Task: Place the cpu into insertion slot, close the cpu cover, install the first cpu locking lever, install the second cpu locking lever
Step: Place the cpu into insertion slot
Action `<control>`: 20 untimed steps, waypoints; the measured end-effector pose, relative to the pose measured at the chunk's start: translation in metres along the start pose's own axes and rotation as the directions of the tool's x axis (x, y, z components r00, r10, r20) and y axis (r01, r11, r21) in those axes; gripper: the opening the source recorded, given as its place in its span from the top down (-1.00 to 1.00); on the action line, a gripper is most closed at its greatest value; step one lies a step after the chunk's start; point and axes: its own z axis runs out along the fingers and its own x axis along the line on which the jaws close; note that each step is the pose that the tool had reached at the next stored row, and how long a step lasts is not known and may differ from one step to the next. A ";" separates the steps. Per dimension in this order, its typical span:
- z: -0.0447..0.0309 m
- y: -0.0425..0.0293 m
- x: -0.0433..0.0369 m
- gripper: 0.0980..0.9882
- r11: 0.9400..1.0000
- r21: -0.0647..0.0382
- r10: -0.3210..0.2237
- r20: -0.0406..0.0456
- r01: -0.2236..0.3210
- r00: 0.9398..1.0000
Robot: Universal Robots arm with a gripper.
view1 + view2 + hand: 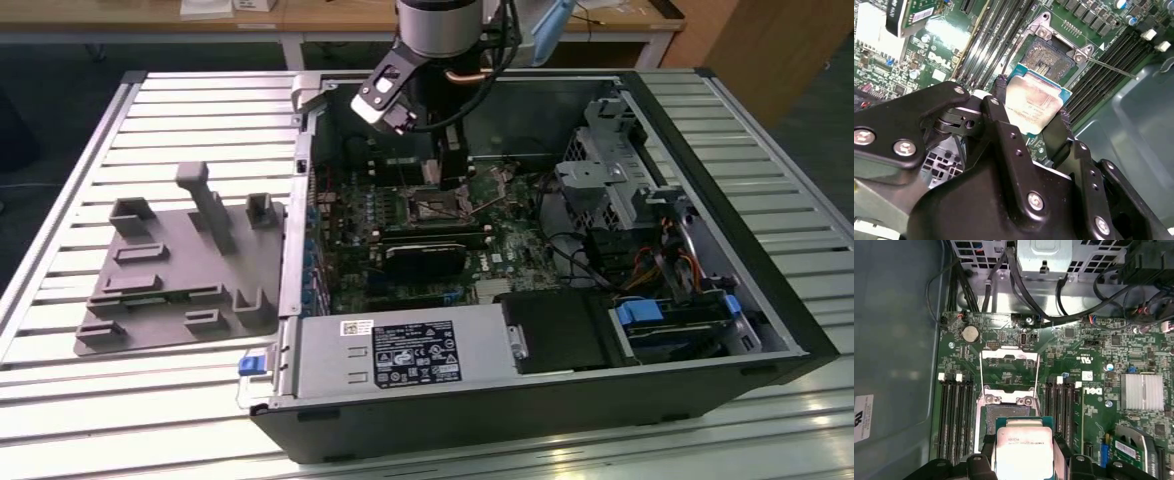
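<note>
We log step one of four as in progress, none complete. The gripper (pixel 1031 106) is closed on the cpu (pixel 1036 100): in the second wrist view its two dark fingertips (pixel 1000 89) press opposite edges of the chip, and the opening is only as wide as the chip itself. The metal top faces the camera. The cpu hangs just beside and partly over the insertion slot (pixel 1051 52). It is not seated, since part of the slot's contact field lies bare in both wrist views. We cannot judge how high the chip sits above the slot. In the first wrist view the cpu (pixel 1023 450) covers much of the slot. The cpu cover (pixel 1010 354) lies swung back on the far side of the slot from the chip, fully open. One locking lever (pixel 1111 67) stands out from a corner of the slot as a thin rod, not latched, and we cannot make out the other with certainty. In the exterior view the arm reaches down into the open computer case (pixel 534 420), with the gripper (pixel 451 182) directly over the slot (pixel 441 208). Left to do, by our reading: seat the chip, close the cover, latch both levers.
</note>
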 end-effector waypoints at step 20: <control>0.0363 -0.0039 0.0061 0.01 1.000 0.000 -0.001 0.000 0.001 1.000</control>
